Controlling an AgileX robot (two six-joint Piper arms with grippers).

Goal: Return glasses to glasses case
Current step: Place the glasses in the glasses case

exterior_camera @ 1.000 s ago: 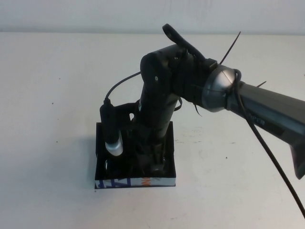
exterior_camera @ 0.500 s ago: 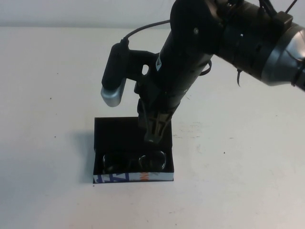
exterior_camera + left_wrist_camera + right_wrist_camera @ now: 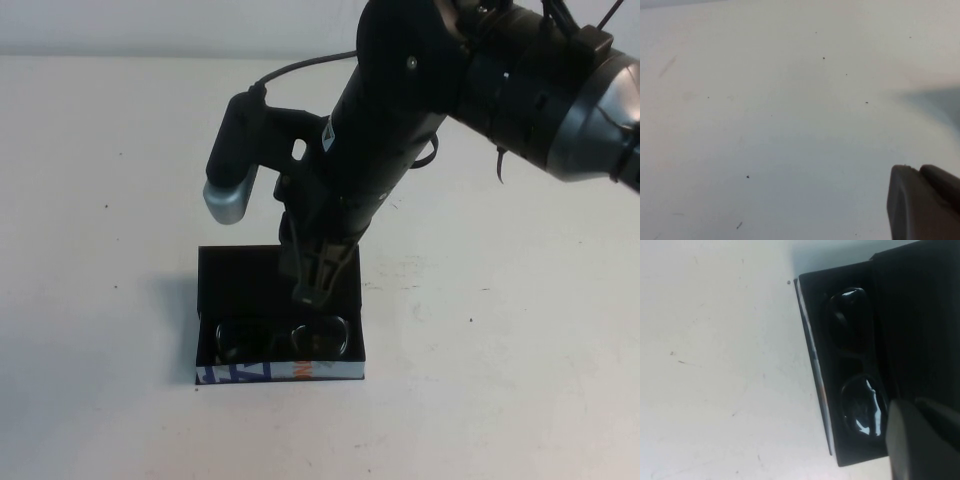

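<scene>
Hovering right hand (image 3: 312,290), seemingly closed (empty), above glasses (image 3: 285,340) in glasses case (image 3: 280,373); left hand (image 3: 925,205) over table (image 3: 765,125).

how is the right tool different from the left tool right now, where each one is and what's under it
The right tool hangs over the open glasses case, above the glasses lying inside; the left tool is out of the high view, with only bare table below it. The right tool's fingers look close together and hold nothing; only a dark edge of the left tool shows. Both are dark and touch nothing visible.
</scene>
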